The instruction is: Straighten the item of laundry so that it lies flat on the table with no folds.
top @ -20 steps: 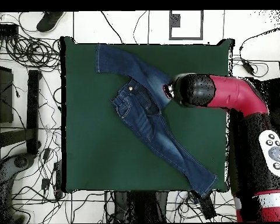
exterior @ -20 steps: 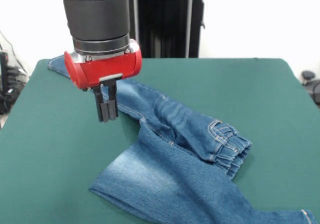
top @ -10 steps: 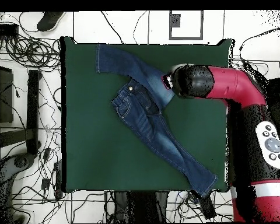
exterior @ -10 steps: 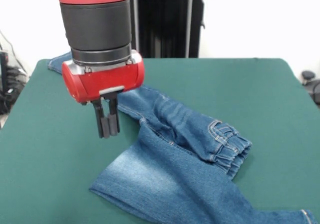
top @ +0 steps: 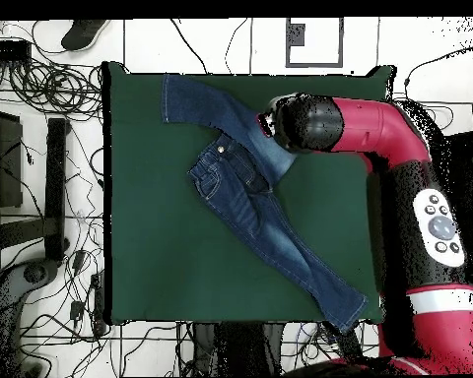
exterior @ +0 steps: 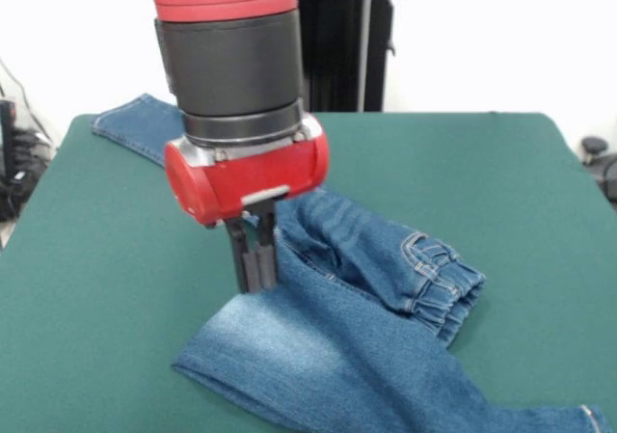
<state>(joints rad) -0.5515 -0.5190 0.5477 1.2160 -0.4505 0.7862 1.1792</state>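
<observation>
The item of laundry (exterior: 366,356) is a small pair of blue denim jeans lying crumpled and diagonal on the green table (exterior: 501,182). One leg runs to the far left corner. The other, faded leg is folded over toward the front, and the gathered waistband bunches at the right. My gripper (exterior: 257,284) hangs from the red wrist, fingers (exterior: 249,256) pressed together, tips at the edge of the faded fold. In the overhead view the jeans (top: 250,202) stretch across the table (top: 162,266), and the arm's head (top: 300,123) covers the gripper.
A black stand (exterior: 328,47) rises behind the table's far edge. Tangled cables (top: 43,246) lie on the floor along the table's left side in the overhead view. Broad green cloth shows to the left and right of the jeans.
The arm has moved right and lower in the front view, from over bare cloth to the fold's edge. Its fingers stayed together. The jeans have not shifted.
</observation>
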